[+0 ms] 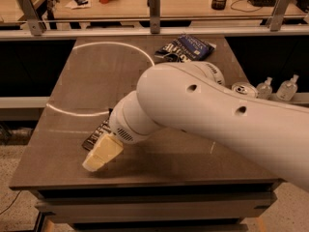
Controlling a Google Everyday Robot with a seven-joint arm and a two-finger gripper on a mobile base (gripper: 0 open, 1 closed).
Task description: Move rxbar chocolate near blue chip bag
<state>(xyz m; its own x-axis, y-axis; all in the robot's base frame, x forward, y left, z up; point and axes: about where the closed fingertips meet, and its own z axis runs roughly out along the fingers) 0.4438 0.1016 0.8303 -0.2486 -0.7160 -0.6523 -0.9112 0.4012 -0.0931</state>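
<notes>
The rxbar chocolate (98, 134), a flat black bar with white lettering, lies on the table near the front left, mostly covered by my arm. My gripper (101, 153) is low over its near end, with cream-coloured fingers pointing toward the front-left. The blue chip bag (186, 48), dark blue with white lettering, lies at the far side of the table, well apart from the bar.
The dark table (72, 91) carries a white circle line (116, 47). A can top (244, 89) shows at the right behind my arm. Two clear bottles (277, 88) stand beyond the right edge. A railing (154, 28) runs along the back.
</notes>
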